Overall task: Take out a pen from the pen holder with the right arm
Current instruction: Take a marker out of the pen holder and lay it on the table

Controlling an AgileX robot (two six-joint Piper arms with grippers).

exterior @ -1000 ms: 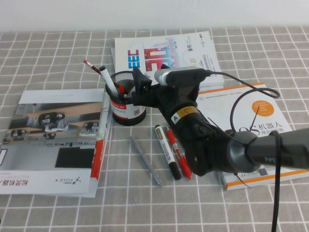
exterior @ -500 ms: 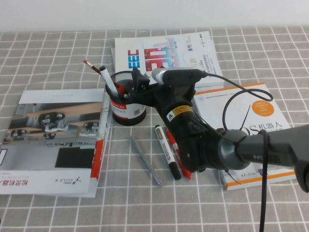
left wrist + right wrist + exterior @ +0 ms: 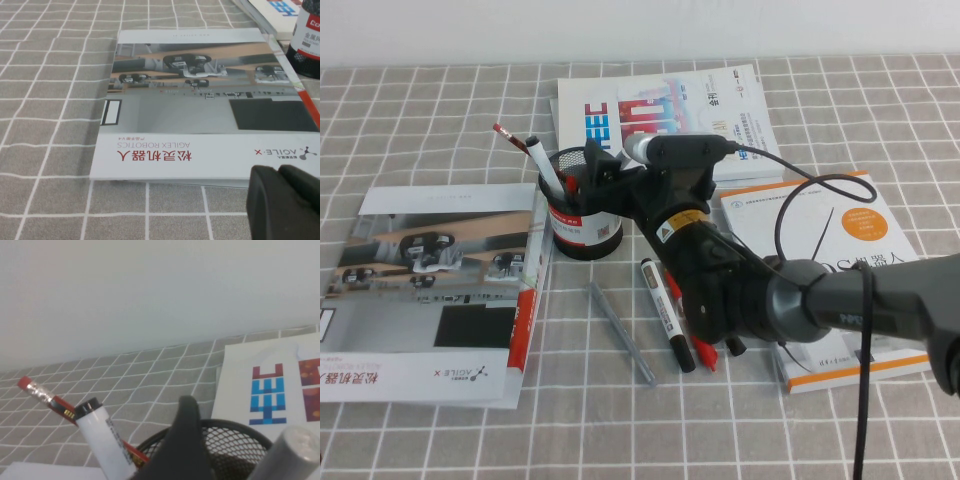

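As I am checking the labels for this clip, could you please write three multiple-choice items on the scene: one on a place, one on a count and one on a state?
1. Where is the right claw?
A. at the holder rim
B. above the orange book
C. off the table edge

2. How many pens lie on the cloth?
A. one
B. three
C. five

3. The right claw is:
A. shut on a pencil
B. shut on a book
C. open

Key:
1 A: it hangs at the mesh rim.
2 B: a grey pen, a black marker and a red one lie there.
3 C: its jaws stand apart.

The left claw is parked, shut, over the brochure edge.
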